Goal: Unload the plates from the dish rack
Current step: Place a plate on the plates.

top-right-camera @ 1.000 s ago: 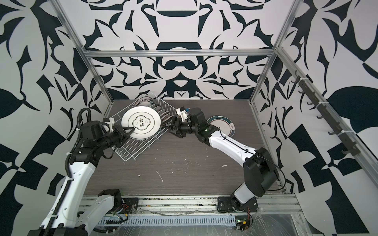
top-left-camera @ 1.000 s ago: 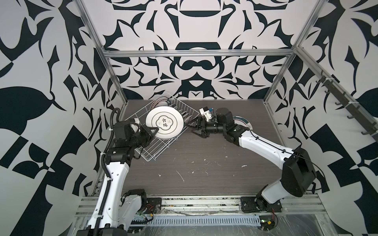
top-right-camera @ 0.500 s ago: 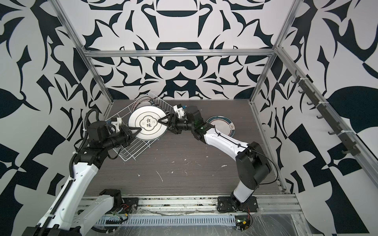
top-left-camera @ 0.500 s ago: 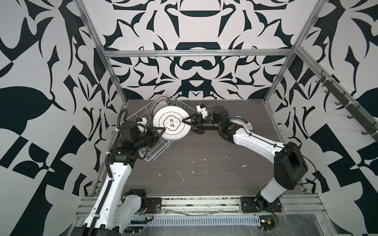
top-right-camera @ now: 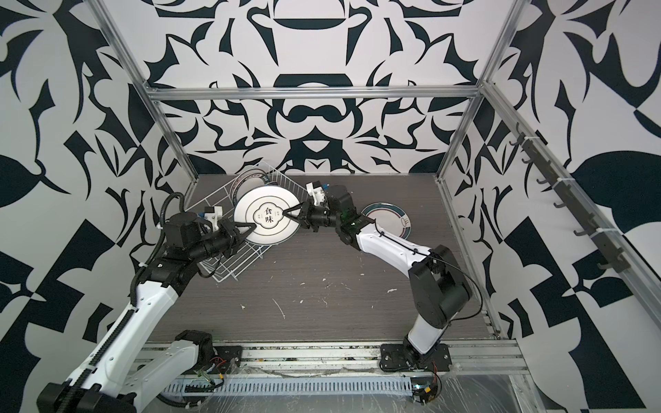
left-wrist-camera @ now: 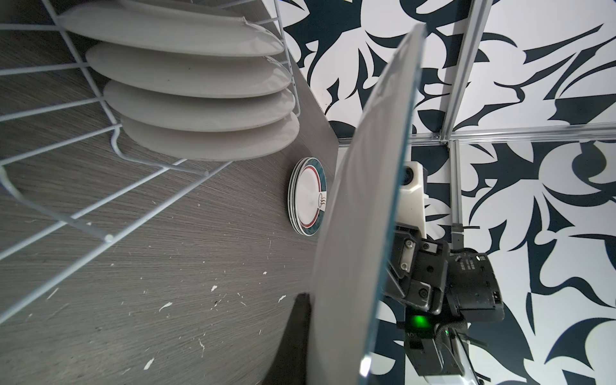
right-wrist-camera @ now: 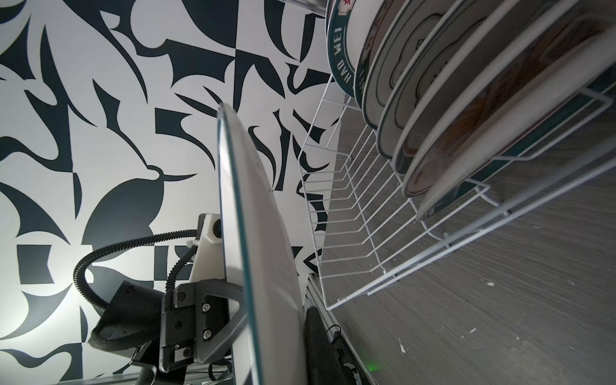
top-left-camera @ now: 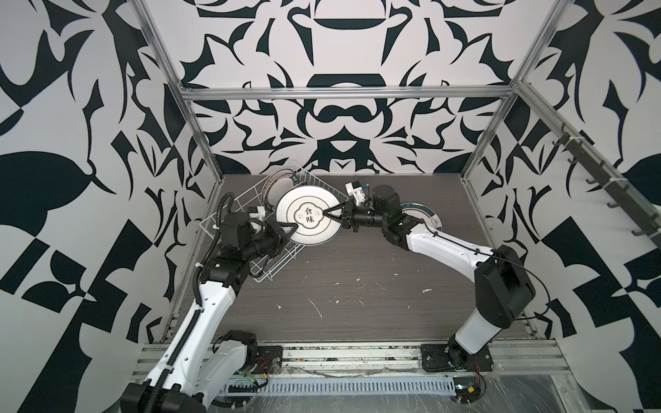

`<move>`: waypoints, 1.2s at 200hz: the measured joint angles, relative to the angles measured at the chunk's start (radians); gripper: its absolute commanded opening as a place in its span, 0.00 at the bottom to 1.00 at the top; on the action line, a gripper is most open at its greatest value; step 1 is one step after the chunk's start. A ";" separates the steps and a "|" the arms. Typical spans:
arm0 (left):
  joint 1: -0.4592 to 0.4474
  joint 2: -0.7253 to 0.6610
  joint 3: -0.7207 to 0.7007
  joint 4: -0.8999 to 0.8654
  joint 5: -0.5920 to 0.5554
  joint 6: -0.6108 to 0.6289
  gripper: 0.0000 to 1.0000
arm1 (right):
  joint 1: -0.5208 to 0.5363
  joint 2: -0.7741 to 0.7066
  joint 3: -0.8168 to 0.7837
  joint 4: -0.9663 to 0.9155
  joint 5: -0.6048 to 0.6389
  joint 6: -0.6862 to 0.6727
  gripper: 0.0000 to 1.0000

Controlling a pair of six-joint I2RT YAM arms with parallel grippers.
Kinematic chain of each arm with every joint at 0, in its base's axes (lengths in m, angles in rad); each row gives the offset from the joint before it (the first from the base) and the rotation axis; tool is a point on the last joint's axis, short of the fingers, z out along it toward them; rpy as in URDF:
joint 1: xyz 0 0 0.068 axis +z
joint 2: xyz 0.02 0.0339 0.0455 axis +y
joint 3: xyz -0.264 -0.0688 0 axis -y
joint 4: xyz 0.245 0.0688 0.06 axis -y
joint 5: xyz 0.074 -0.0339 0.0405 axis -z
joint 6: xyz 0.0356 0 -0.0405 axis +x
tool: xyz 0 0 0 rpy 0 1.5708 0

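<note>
A white plate (top-left-camera: 307, 229) (top-right-camera: 266, 234) printed with Chinese characters hangs in the air over the right edge of the dish rack (top-left-camera: 275, 275) (top-right-camera: 229, 275). My left gripper (top-left-camera: 291, 229) (top-right-camera: 250, 227) is shut on its left rim. My right gripper (top-left-camera: 325, 212) (top-right-camera: 285, 213) is shut on its right side. Both wrist views show this plate (left-wrist-camera: 366, 200) (right-wrist-camera: 260, 250) edge-on, with one dark finger (left-wrist-camera: 296, 333) (right-wrist-camera: 316, 340) against its back. Several more plates (top-left-camera: 277, 180) (left-wrist-camera: 200, 100) (right-wrist-camera: 433, 100) stand upright at the rack's far end.
A small stack of teal-rimmed plates (top-left-camera: 425, 214) (top-right-camera: 393, 218) (left-wrist-camera: 308, 196) lies flat on the dark wood table behind my right arm. Patterned walls and an aluminium frame (top-left-camera: 200, 150) close in the table. White chips dot the table's front half (top-left-camera: 322, 307).
My left arm has carried the plate a little right, off the rack. My right gripper has come in from the right and shut on the plate's right side.
</note>
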 measured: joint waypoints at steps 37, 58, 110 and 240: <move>-0.012 -0.002 -0.001 -0.005 -0.021 0.047 0.42 | 0.001 -0.038 0.000 -0.090 0.011 -0.040 0.00; -0.013 -0.002 0.015 -0.045 -0.044 0.105 0.62 | -0.018 -0.073 -0.003 -0.149 0.011 -0.065 0.00; -0.013 0.023 0.183 -0.235 -0.176 0.279 0.71 | -0.198 -0.231 -0.007 -0.411 0.080 -0.221 0.00; -0.013 0.212 0.316 -0.439 -0.586 0.512 0.99 | -0.732 -0.366 -0.071 -0.911 0.416 -0.564 0.00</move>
